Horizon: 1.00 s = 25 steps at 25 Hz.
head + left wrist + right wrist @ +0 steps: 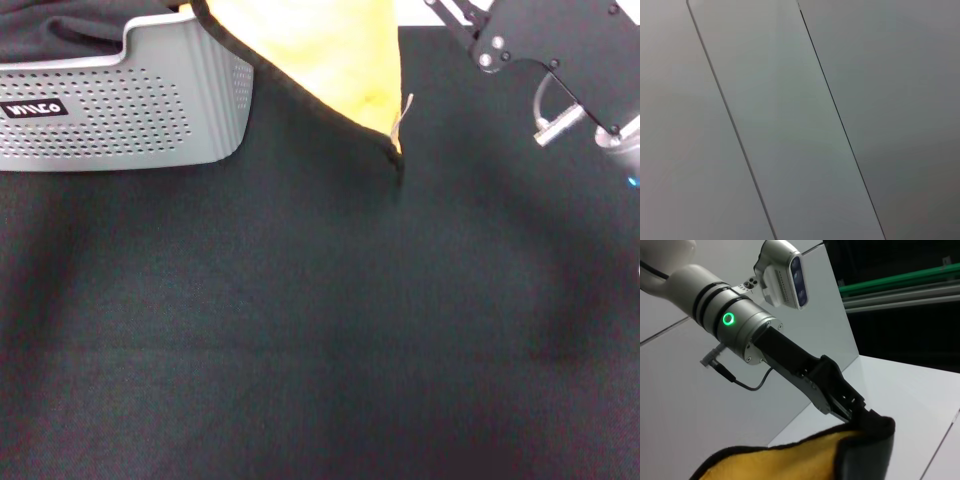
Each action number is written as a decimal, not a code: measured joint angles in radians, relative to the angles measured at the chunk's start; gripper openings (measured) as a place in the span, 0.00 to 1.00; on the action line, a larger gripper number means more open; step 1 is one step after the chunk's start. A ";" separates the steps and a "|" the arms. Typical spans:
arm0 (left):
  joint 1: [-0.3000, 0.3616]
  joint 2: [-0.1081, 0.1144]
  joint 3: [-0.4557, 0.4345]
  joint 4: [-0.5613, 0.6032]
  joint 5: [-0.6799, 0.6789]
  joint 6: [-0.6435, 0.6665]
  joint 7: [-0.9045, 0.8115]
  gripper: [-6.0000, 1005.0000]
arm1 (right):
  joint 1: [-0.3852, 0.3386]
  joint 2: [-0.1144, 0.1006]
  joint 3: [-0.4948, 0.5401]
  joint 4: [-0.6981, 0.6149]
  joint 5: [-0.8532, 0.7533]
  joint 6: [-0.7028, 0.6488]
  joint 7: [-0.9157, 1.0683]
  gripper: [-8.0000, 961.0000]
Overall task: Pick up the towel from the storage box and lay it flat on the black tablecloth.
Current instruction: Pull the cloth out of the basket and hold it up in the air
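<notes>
The towel [330,50], orange-yellow with black edging, hangs from above in the head view. Its lowest corner and white tag [405,115] hang just over the black tablecloth [320,330]; I cannot tell whether the corner touches it. In the right wrist view my left gripper [865,417] is shut on a raised corner of the towel [790,462], whose dark back folds over beside the fingertips. The wrist of my right arm [560,50] sits at the top right, beside the towel. The light grey storage box [150,110] stands at the back left.
Dark grey fabric [70,35] lies inside the storage box. The left wrist view shows only pale grey panels [790,125]. The tablecloth spreads wide in front of the box and under the towel.
</notes>
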 joint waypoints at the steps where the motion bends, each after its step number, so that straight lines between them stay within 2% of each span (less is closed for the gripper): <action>1: 0.001 0.000 0.001 0.000 0.000 0.000 0.000 0.03 | 0.005 0.000 0.000 0.000 0.000 0.003 0.000 0.58; 4: 0.005 -0.001 0.003 0.000 0.000 0.001 -0.003 0.03 | 0.009 0.000 -0.003 0.000 0.000 0.006 0.000 0.58; 15: 0.005 -0.002 0.002 0.000 -0.003 0.001 -0.001 0.03 | -0.005 0.000 -0.070 -0.001 0.001 0.024 -0.001 0.44; 25: 0.009 -0.002 0.006 -0.002 -0.001 0.001 0.000 0.03 | -0.006 0.000 -0.077 -0.026 0.015 0.024 -0.002 0.43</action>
